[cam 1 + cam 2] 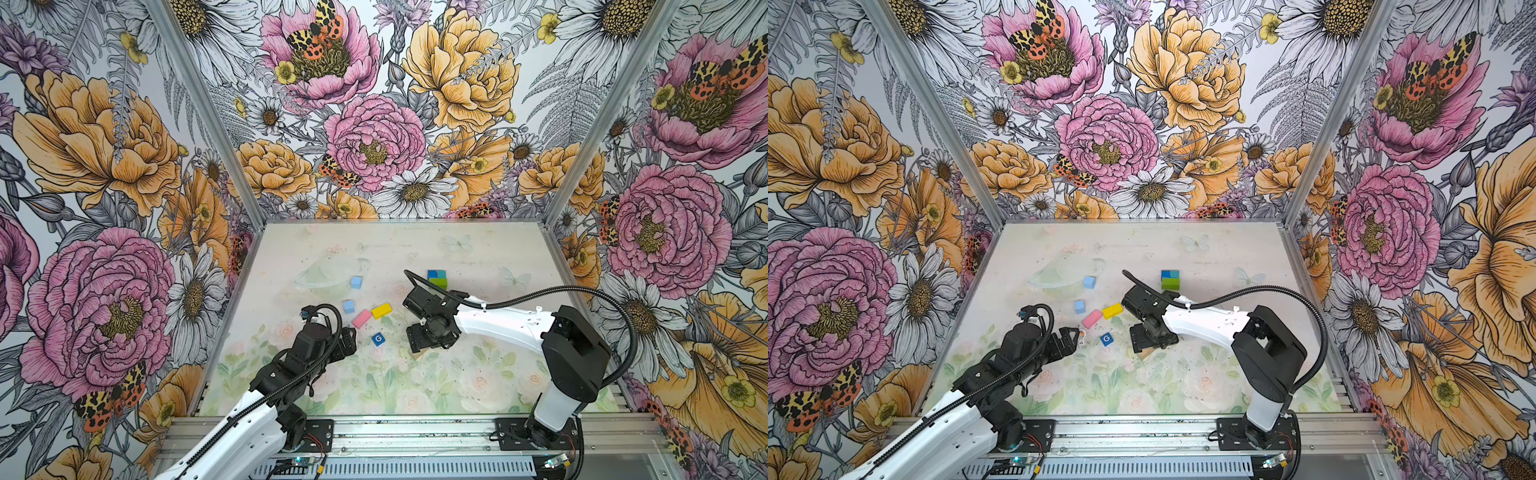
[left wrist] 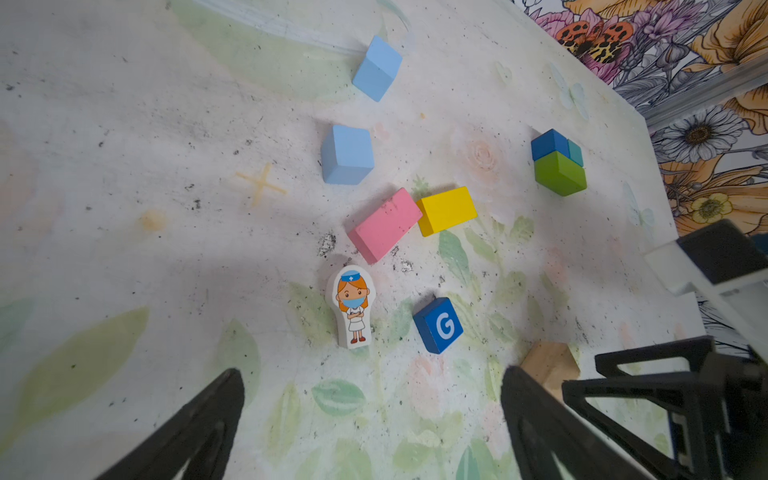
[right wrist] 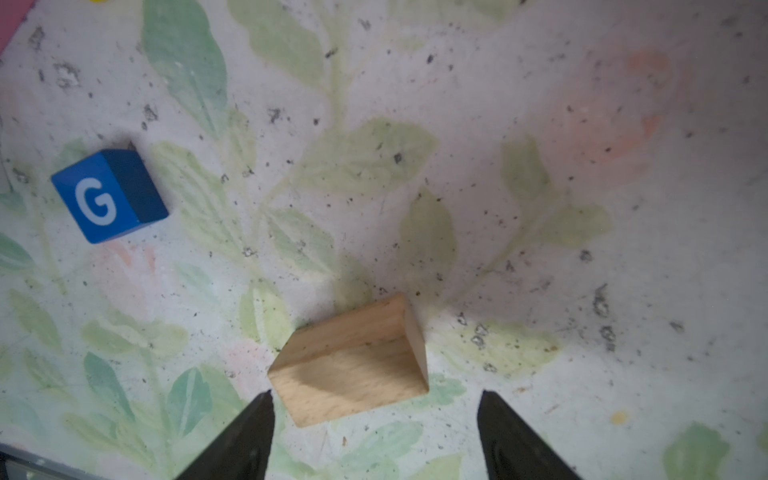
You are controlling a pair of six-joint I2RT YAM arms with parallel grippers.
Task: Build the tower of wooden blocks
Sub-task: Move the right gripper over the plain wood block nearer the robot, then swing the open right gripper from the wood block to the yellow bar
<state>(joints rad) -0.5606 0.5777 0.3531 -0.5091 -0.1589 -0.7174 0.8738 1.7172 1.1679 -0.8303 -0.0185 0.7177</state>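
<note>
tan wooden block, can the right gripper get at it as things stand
Probably yes. The right gripper is open just above the tan wooden block, which lies alone on the table, a bit off centre between the jaws. The blue G cube sits well aside, so nothing seems to bar the way.

This is a robot test booth, like a small lab. Tall walls [image 1: 104, 166] with big drawn flowers close in the table [image 1: 415, 386] beyond the left tool [image 2: 370, 370] and on both its sides. Behind that tool, two robot arms [image 1: 498, 324] are bolted to a metal rail [image 1: 415, 432] with wires.
</note>
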